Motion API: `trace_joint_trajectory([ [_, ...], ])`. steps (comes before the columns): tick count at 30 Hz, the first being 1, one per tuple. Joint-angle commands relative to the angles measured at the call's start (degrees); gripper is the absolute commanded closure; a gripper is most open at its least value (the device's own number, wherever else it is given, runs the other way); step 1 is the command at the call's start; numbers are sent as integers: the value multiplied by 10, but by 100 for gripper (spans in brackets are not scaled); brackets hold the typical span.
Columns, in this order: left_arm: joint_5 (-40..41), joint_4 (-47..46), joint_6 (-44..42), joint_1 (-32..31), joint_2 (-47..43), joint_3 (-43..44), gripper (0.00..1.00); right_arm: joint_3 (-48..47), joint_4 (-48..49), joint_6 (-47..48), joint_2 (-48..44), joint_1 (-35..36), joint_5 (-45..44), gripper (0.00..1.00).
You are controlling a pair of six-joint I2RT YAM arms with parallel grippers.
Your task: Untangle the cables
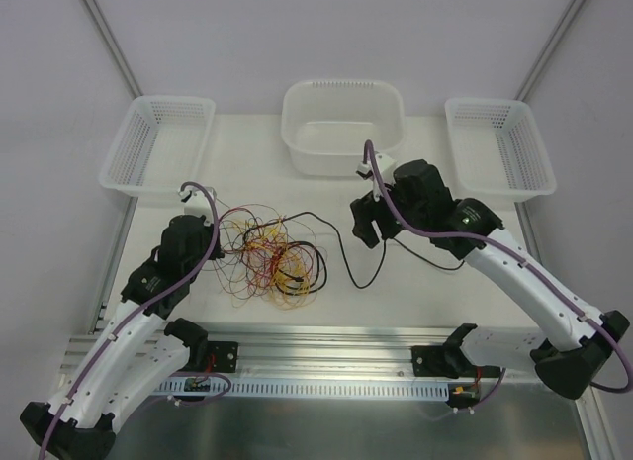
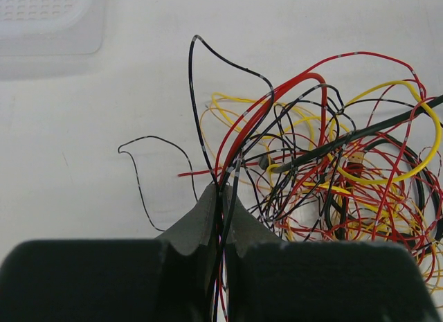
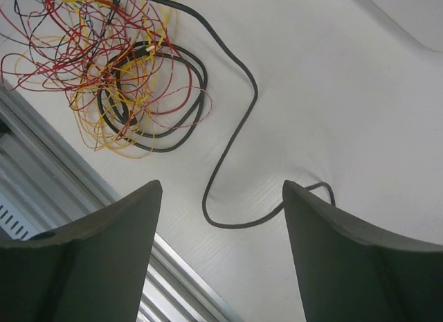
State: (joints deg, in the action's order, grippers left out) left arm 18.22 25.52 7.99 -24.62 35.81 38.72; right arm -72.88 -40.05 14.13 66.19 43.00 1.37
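- The tangled clump of thin red, yellow and black cables (image 1: 272,254) lies on the white tabletop (image 1: 445,292), left of centre, just in front of the left arm's wrist.
- The left gripper (image 2: 220,194) has its dark fingers pressed together on a few strands at the clump's near edge. A black strand and a red one run down into the seam between the pads. The fingers hide how many strands are pinched.
- In the overhead view the left wrist covers its own fingertips, so the grip cannot be seen from there.
- A thicker black cable (image 1: 341,244) leaves the clump and snakes to the right across the table. In the right wrist view it passes behind the right finger, so its end cannot be made out.
- The right gripper (image 3: 221,187) hangs over the tabletop with its fingers spread wide. Only bare table and a bend of that thicker black cable show between them, and neither finger touches it.
- A coil of black cable sits inside the clump, and a small pale plug on it is too small to identify.
- Three containers line the far edge:
  - a white mesh basket on the left (image 1: 158,143), of which the left wrist view shows only a blurred corner;
  - a white solid-walled tub in the middle (image 1: 341,124);
  - a white mesh basket on the right (image 1: 499,143).
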Motion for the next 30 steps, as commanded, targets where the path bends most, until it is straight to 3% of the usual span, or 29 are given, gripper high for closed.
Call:
trace_joint_trajectory([
  [1, -9, -20, -9, 6, -10, -3, 100, -12, 44, 62, 40, 3, 91, 26],
  [6, -6, -20, -8, 6, -15, -5, 100, -13, 117, 127, 131, 3, 130, 29],
  [17, -10, -20, -7, 7, -17, -6, 100, -48, 209, 165, 303, -8, 146, 36],
  [30, -12, -20, -9, 7, -11, -5, 100, -74, 303, 137, 375, -20, 168, 35],
])
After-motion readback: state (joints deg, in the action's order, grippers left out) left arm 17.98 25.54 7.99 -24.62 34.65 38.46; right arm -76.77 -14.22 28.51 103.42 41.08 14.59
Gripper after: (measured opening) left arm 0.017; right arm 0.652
